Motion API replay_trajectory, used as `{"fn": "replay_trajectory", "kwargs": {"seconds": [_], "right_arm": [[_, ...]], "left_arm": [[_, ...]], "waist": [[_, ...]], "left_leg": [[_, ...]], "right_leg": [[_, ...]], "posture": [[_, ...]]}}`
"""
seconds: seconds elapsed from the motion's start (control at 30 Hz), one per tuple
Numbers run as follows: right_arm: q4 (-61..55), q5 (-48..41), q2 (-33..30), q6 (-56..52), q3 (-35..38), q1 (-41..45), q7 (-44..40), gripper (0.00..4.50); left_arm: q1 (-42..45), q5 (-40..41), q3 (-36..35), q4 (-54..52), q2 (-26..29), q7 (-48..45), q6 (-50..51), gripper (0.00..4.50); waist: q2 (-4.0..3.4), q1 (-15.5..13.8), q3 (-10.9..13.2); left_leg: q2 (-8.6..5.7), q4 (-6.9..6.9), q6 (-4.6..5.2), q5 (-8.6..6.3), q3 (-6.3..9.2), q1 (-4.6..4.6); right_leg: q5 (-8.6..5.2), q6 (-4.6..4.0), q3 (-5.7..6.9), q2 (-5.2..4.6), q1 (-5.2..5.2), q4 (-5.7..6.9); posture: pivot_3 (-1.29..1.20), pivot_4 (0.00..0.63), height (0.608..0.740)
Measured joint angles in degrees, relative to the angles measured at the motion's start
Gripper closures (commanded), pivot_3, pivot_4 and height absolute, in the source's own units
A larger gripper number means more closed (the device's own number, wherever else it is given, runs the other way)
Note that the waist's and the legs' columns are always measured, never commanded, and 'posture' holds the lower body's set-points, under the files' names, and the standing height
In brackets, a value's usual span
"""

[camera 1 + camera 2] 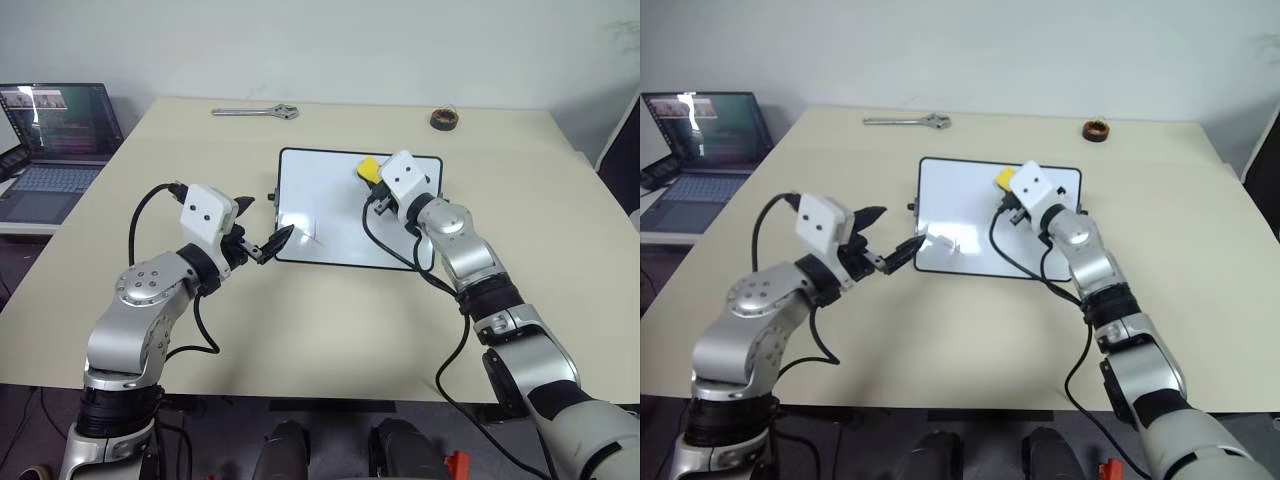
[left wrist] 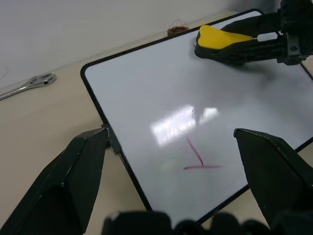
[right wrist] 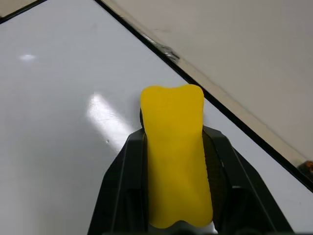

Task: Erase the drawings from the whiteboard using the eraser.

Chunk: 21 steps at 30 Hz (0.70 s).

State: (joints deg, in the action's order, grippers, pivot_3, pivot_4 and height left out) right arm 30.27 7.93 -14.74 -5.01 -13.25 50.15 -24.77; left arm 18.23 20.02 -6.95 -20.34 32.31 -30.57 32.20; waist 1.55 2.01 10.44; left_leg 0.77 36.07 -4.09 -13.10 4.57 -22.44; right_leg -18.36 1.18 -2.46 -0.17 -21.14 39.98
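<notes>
The whiteboard [image 1: 325,185] lies flat on the table, black-framed and glossy. The drawings [image 2: 195,157], a couple of thin red lines, sit near its front left corner, also seen as drawings [image 1: 315,230]. My right gripper [image 1: 372,180] is shut on the yellow eraser [image 1: 369,167] over the board's far right part, away from the red lines. The eraser [image 3: 176,152] sits lengthwise between the fingers, its dark underside close to the surface; I cannot tell if it touches. My left gripper [image 1: 268,222] stands open at the board's front left corner, its jaws wide apart with nothing between them.
A metal wrench [image 1: 256,112] lies at the table's far edge, left of centre. A brown tape roll [image 1: 444,119] stands at the far right. An open laptop [image 1: 55,140] sits on a side table to the left. Bare tabletop [image 1: 330,320] lies in front of the board.
</notes>
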Motion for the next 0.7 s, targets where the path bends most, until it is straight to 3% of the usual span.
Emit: {"fn": "replay_trajectory", "kwargs": {"seconds": [0.17,0.43,0.7], "right_arm": [[-5.0,0.1,-0.3,-1.3,-3.7,-3.5,-6.1,3.38],[-1.2,-2.5,4.9,-0.2,5.4,0.4,6.5,3.38],[2.1,-0.1,5.2,0.5,4.1,2.0,8.7,3.38]], "left_arm": [[0.0,0.0,0.0,0.0,0.0,-0.1,-0.2,0.00],[-0.2,-0.1,0.0,0.2,0.0,-0.2,-0.3,0.00],[-0.6,-0.2,0.0,0.2,0.0,-0.3,-0.5,0.00]], "waist": [[-0.01,0.8,0.0],[-0.03,1.0,0.0],[-0.03,1.0,0.0]], "left_leg": [[0.01,-0.02,0.00,0.00,-0.02,0.07],[0.05,-0.03,-0.01,0.00,0.02,-0.40],[0.04,-0.06,-0.01,-0.01,-0.01,-0.33]], "right_leg": [[0.05,-0.08,0.00,0.09,0.00,0.03],[0.05,-0.08,0.01,0.01,-0.36,-0.07],[0.03,-0.05,-0.02,0.00,-0.29,-0.13]], "posture": [[0.00,0.150,0.740],[0.00,0.150,0.740],[0.00,0.150,0.740]]}}
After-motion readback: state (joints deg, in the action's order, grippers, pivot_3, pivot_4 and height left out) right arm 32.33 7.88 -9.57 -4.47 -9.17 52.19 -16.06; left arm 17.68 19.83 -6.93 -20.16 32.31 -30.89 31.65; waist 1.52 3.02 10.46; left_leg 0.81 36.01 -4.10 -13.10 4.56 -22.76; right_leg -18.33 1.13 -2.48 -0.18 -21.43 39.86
